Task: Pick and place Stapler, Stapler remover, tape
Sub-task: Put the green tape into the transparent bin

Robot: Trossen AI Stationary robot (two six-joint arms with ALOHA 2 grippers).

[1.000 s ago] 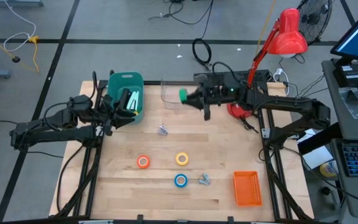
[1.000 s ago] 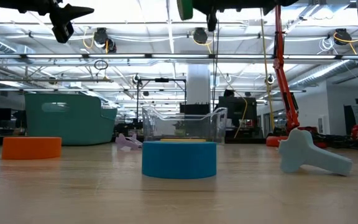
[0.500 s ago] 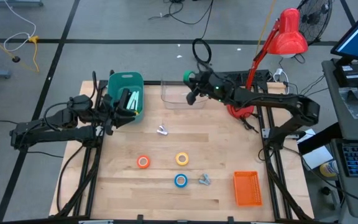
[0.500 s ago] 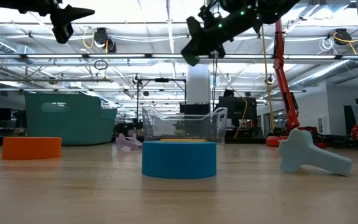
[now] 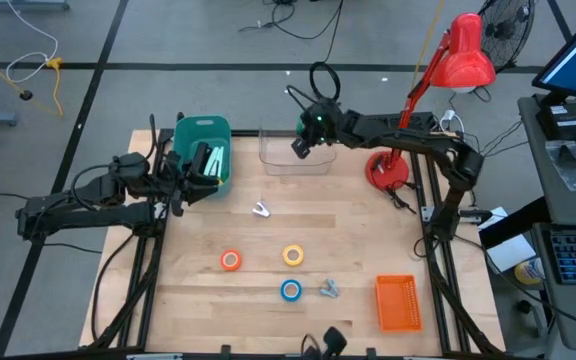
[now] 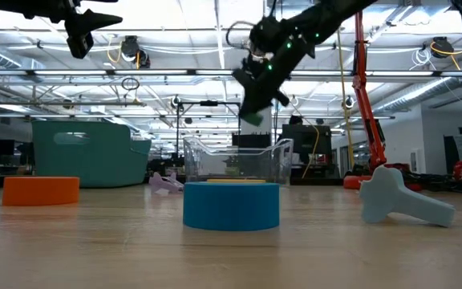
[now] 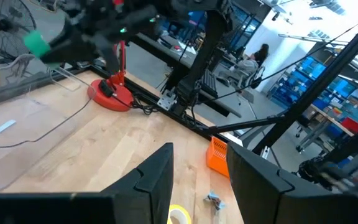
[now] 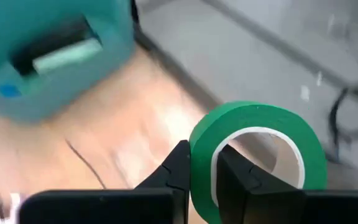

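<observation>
Grey floor (image 5: 168, 40) at top, red lamp (image 5: 465, 50) upper right, fan (image 5: 508, 25) beside it, blue shelving (image 7: 328, 74) at right.

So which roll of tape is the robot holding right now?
Look at the clear tray at the table's far edge. Above it the right gripper pinches the green roll; the orange, yellow and blue rolls lie flat on the table.
</observation>
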